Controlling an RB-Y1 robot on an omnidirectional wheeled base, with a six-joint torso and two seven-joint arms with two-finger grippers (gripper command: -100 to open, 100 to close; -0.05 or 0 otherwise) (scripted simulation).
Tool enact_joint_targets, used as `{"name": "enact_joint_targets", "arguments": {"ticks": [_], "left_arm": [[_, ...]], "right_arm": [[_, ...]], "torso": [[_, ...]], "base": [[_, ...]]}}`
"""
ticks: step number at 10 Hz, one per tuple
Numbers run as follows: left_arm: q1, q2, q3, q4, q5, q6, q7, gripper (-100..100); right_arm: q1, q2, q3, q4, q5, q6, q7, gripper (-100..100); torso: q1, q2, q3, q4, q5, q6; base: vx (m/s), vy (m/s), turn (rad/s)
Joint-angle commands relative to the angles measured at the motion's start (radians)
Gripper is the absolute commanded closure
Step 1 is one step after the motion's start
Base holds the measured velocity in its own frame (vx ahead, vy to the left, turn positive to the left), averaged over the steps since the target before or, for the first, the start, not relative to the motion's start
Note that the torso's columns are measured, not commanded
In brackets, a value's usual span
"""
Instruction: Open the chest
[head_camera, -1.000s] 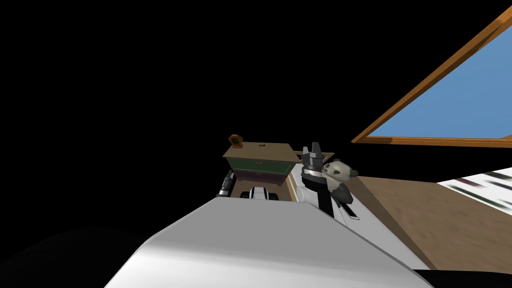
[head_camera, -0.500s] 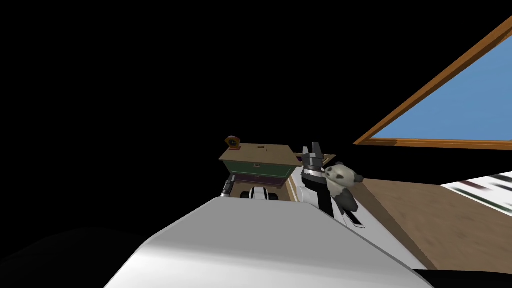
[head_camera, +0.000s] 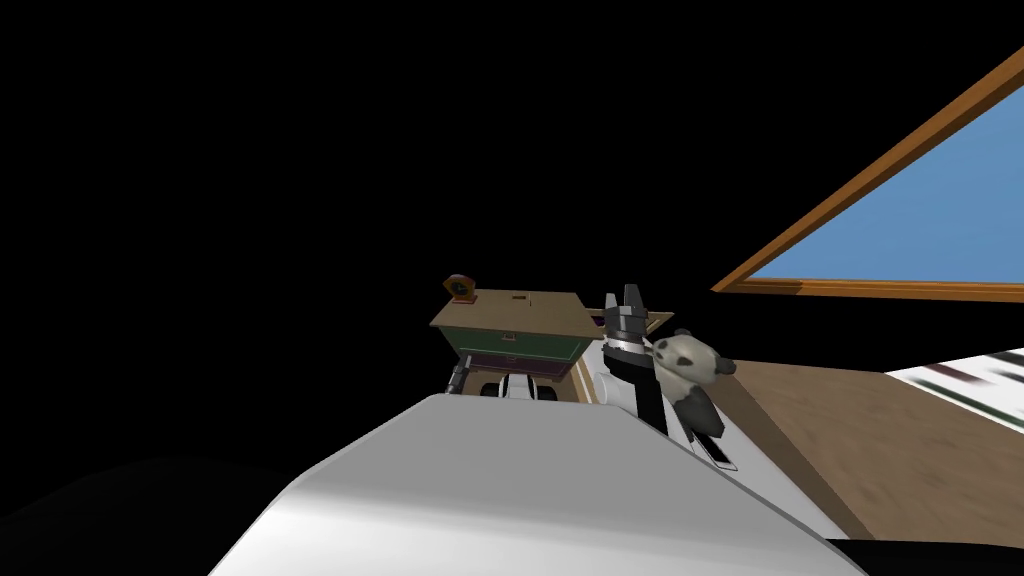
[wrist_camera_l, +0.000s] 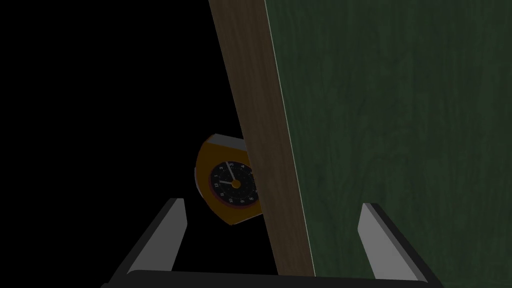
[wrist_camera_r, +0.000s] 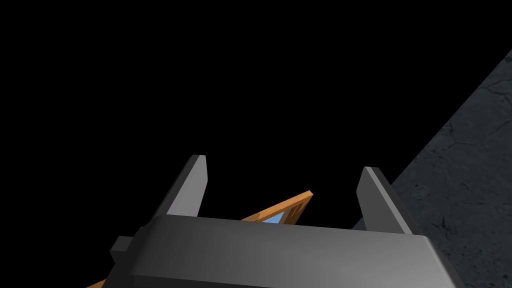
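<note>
Left jaws spread wide, close against chest (wrist_camera_l: 400, 125): its brown top edge runs between them, green front ahead of one finger. Clock (wrist_camera_l: 227, 182) on chest top, just past edge. Right jaws apart, empty, raised beside chest, near panda (head_camera: 690, 360).

A small orange clock (head_camera: 460, 288) stands atop the brown-topped chest (head_camera: 520, 308).

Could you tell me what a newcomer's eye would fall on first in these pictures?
The blue window with its orange-brown frame, upper right in the head view, stands out against the black area. At the centre, a chest with a wooden top and green front bears an orange clock at its left corner, and a panda toy sits by the raised right claw. The open left claw faces the green front.
</note>
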Motion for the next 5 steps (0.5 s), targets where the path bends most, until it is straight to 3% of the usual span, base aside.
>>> {"name": "enact_joint_targets", "arguments": {"ticks": [1, 5], "left_arm": [[-0.017, -0.007, -0.019, 0.066, 0.012, -0.046, -0.022, -100], [-0.047, -0.035, -0.052, 0.173, 0.034, -0.119, -0.059, -100]], "right_arm": [[0.0, 0.0, 0.0, 0.0, 0.0, 0.0, 0.0, 0], [0.0, 0.0, 0.0, 0.0, 0.0, 0.0, 0.0, 0]], "torso": [[-0.002, -0.002, -0.001, -0.001, 0.0, 0.0], [0.0, 0.001, 0.0, 0.0, 0.0, 0.0]], "base": [[0.082, -0.063, -0.004], [0.062, -0.062, -0.012]]}}
